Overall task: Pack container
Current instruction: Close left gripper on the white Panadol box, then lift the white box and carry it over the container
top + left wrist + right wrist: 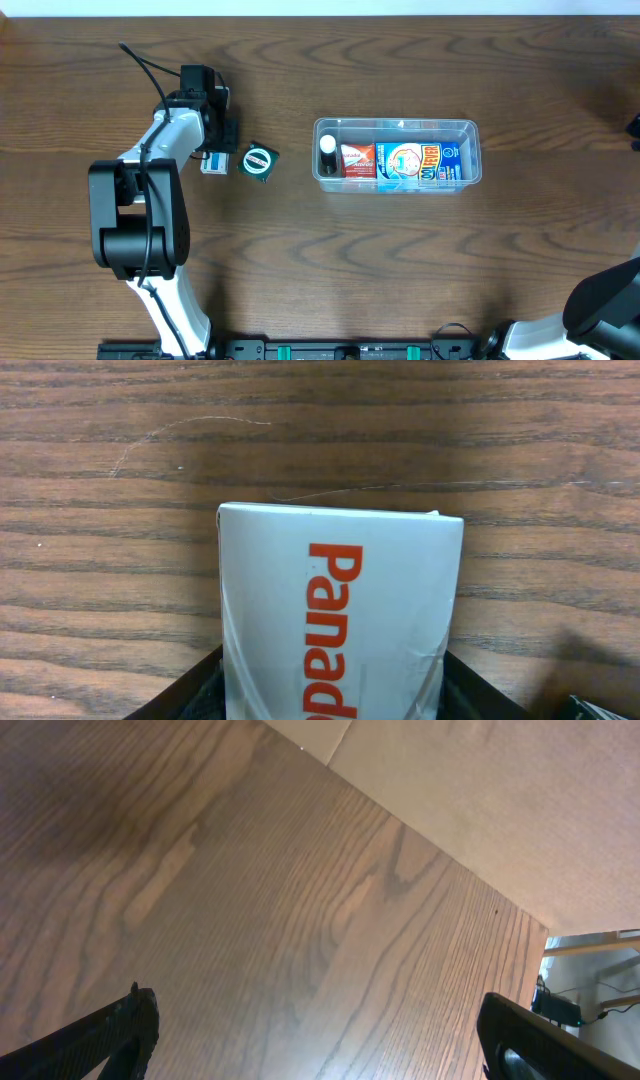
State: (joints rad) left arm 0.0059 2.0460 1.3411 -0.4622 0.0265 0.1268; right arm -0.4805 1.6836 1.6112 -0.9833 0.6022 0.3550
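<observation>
Left tool: I see it closing around the white box, not yet gripping it.
Right tool: spread wide, holding nothing.
Container: well apart from the box.

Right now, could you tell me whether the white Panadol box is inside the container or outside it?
Outside: the white box is between the left hand's fingers down at the table, well left of the container.

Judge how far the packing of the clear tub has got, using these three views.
Done: the clear tub already holds a white-capped bottle, a red box and a blue box. In hand: the left gripper straddles the white Panad-lettered box; grip unclear. Left: that box and the green-labelled item beside it. The right gripper is open, idle.
</observation>
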